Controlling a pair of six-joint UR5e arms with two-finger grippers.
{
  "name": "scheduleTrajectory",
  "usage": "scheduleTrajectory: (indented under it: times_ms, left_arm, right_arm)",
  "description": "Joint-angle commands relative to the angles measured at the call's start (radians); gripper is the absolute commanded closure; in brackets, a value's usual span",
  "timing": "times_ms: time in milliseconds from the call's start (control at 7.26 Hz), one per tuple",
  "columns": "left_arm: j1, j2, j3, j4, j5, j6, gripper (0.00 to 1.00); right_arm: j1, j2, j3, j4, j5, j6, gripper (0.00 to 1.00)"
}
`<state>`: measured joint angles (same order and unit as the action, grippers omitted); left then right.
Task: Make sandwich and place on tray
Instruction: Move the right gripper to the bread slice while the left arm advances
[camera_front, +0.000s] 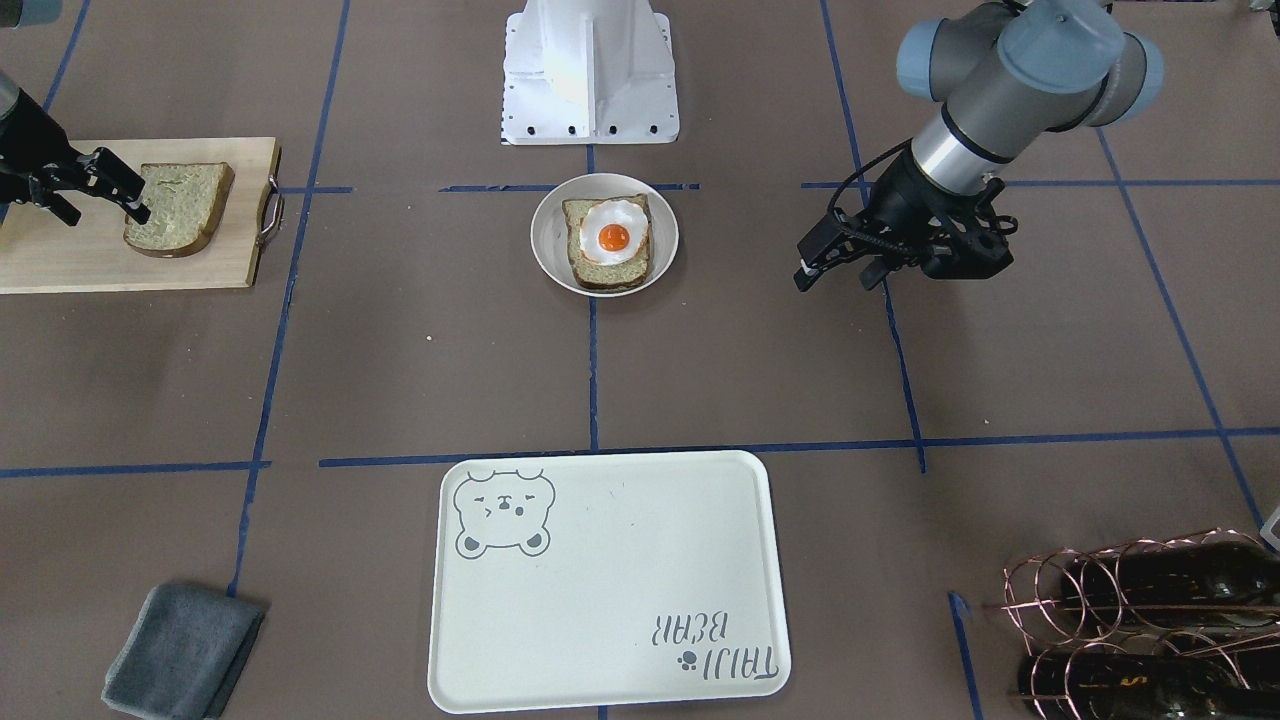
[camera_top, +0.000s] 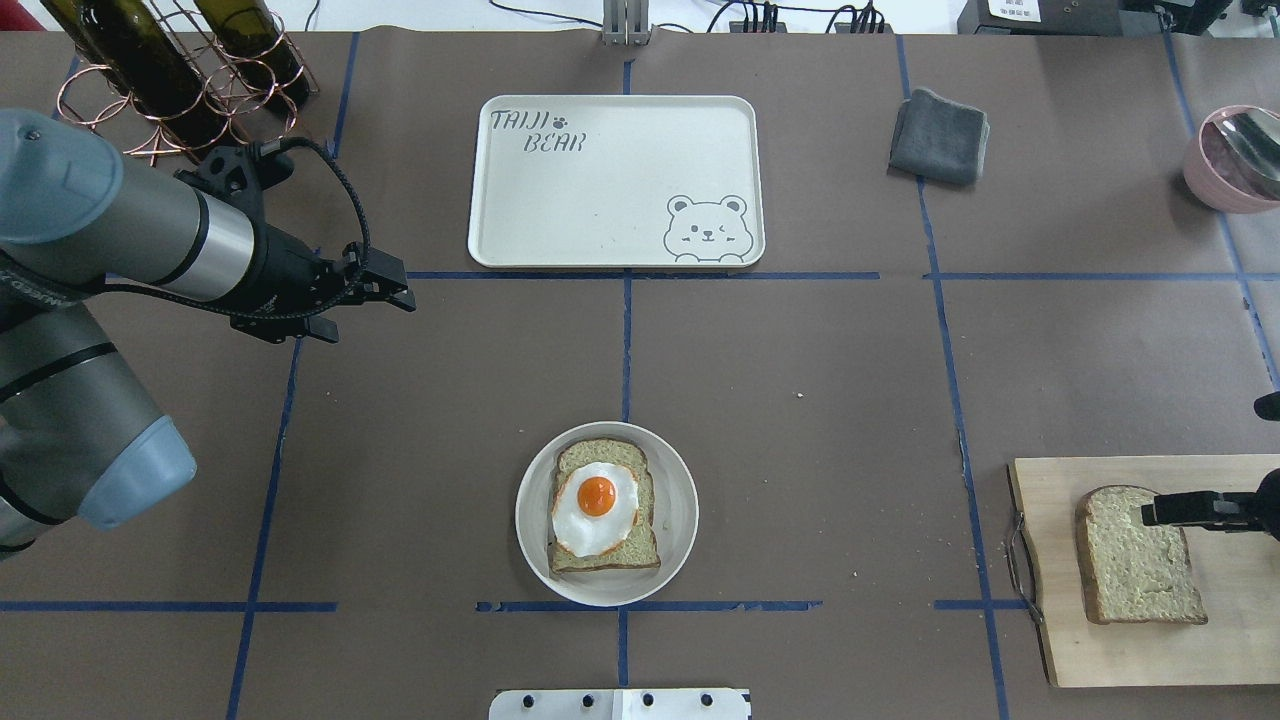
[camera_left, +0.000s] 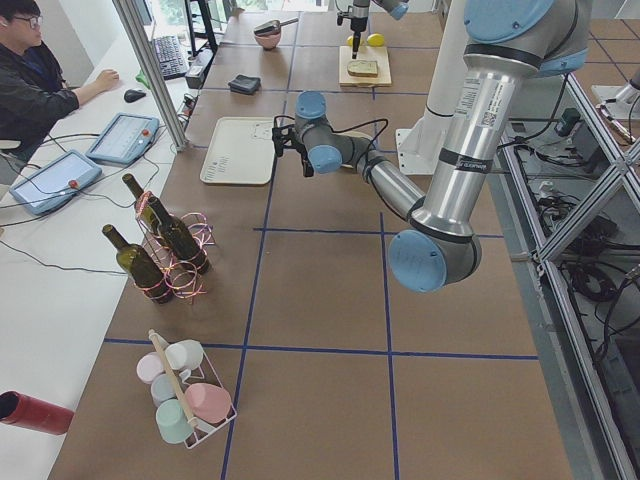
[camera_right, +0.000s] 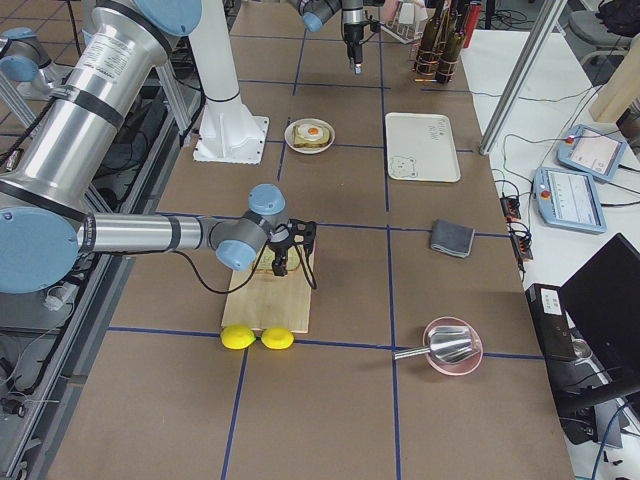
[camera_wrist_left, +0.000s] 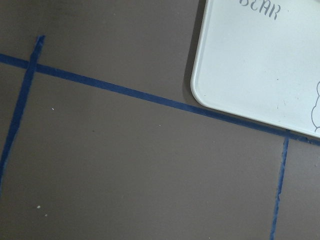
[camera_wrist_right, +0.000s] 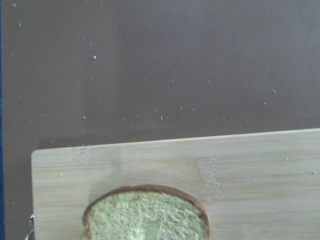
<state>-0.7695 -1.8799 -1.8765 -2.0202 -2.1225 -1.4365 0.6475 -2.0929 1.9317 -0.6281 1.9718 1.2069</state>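
A bread slice (camera_front: 605, 262) topped with a fried egg (camera_front: 613, 234) lies on a small round white plate (camera_front: 548, 245) at the table's middle; it also shows in the overhead view (camera_top: 604, 545). A second bread slice (camera_front: 182, 208) lies flat on the wooden cutting board (camera_front: 60, 260). My right gripper (camera_front: 105, 213) is open over the slice's edge, one finger (camera_top: 1168, 508) above the bread. The cream bear tray (camera_front: 600, 590) is bare. My left gripper (camera_front: 835, 280) is open and empty, hovering above the table between plate and tray, off to the side.
A grey folded cloth (camera_top: 940, 135) lies beside the tray. Wine bottles in a copper rack (camera_top: 170, 75) stand at the far left corner. A pink bowl with a spoon (camera_top: 1235, 155) sits at the far right. Two lemons (camera_right: 257, 338) lie by the board. The robot base (camera_front: 590, 75) stands behind the plate.
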Motion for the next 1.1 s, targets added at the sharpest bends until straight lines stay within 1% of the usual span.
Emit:
scheduleTrajectory:
  times_ms: [0,275,413,964]
  left_arm:
    - [0.009,-0.011,0.005,0.000,0.010,-0.016,0.00]
    - [0.009,-0.012,0.010,0.000,0.012,-0.016,0.00]
    - [0.009,-0.012,0.011,0.000,0.012,-0.016,0.00]
    - [0.009,-0.010,0.019,0.000,0.012,-0.013,0.00]
  right_arm:
    - [-0.077,-0.022,-0.039,0.063,-0.065,0.036,0.15]
    - [-0.077,-0.022,-0.110,0.161,-0.051,0.036,0.31]
    - [-0.074,-0.024,-0.135,0.209,-0.031,0.036,0.33]
    - [-0.069,-0.019,-0.125,0.214,-0.017,0.036,0.34]
